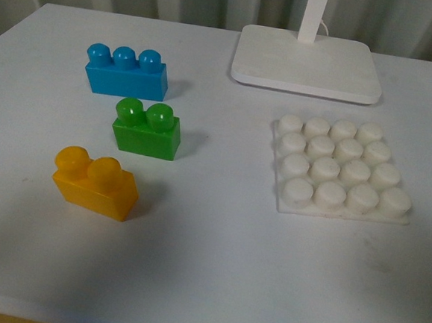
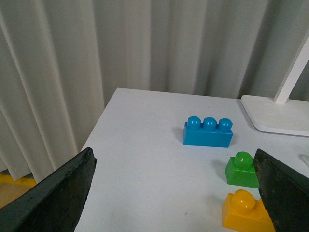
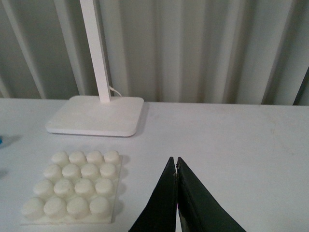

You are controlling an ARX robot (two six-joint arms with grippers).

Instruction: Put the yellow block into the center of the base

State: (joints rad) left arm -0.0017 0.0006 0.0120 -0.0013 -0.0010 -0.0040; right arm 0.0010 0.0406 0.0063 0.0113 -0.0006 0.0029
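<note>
Your yellow block [image 1: 94, 183] sits upright on the white table [image 1: 207, 273], studs up, at the near left. It is turned a little askew and lies well apart from the base [image 1: 340, 170] on the right. Nothing grips it yet.

The green brick [image 1: 146, 130] stands just behind it, near but not touching, with the blue brick [image 1: 126, 72] further back. If you come down carelessly, a finger may clip the green one or shove the yellow block sideways. Because the block is skewed, a grip not turned to match could twist it. It would then meet the base's studs crooked and jam or ride on top instead of seating.

The base looks loose on the table, so I judge that a hard off-centre push could slide or tip it. Aim for the middle four studs, not the edge rows. The lamp foot [image 1: 306, 64] lies just beyond the base, so mind it.

Your left gripper [image 2: 173, 159] hangs with its fingers spread wide, and the block shows beside one finger rather than between them. The right gripper [image 3: 174, 166] has its fingers pressed together, holding nothing, near the base.
</note>
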